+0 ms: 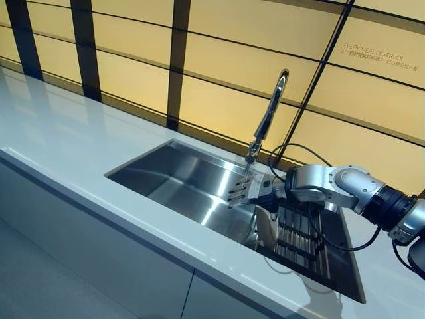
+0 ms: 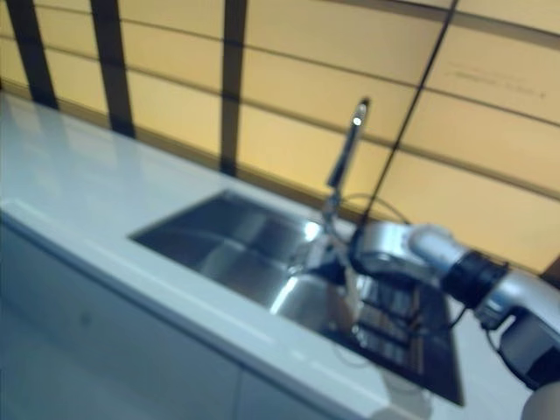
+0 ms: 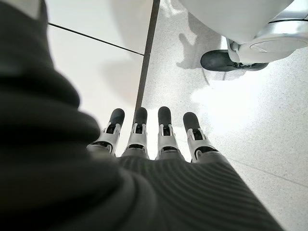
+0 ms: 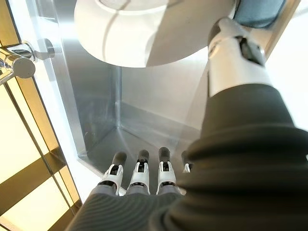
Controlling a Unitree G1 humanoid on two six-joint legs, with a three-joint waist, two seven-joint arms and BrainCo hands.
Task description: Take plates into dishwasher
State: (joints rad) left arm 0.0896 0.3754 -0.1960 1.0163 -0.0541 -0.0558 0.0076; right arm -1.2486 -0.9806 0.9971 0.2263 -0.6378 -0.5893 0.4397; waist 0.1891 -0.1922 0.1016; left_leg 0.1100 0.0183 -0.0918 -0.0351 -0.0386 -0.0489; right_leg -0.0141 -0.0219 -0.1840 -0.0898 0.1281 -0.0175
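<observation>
A white plate point(image 4: 144, 29) stands on edge in the right part of the steel sink point(image 1: 172, 179), just below my right hand point(image 1: 242, 189); in the left eye view the plate point(image 1: 265, 229) shows beside a dark slatted rack point(image 1: 299, 239). The right hand reaches over the sink from the right with straight fingers point(image 4: 139, 175). Its thumb point(image 4: 236, 53) stretches toward the plate's rim; I cannot tell whether it touches. My left hand point(image 3: 149, 139) appears only in its own wrist view, hanging open above the floor and holding nothing.
A tall tap point(image 1: 269, 116) rises at the sink's back edge, right behind the right hand. A white counter point(image 1: 66, 146) runs to the left and along the front. Yellow wall panels with dark strips point(image 1: 219, 60) stand behind it. White cabinet fronts point(image 3: 96, 57) are below.
</observation>
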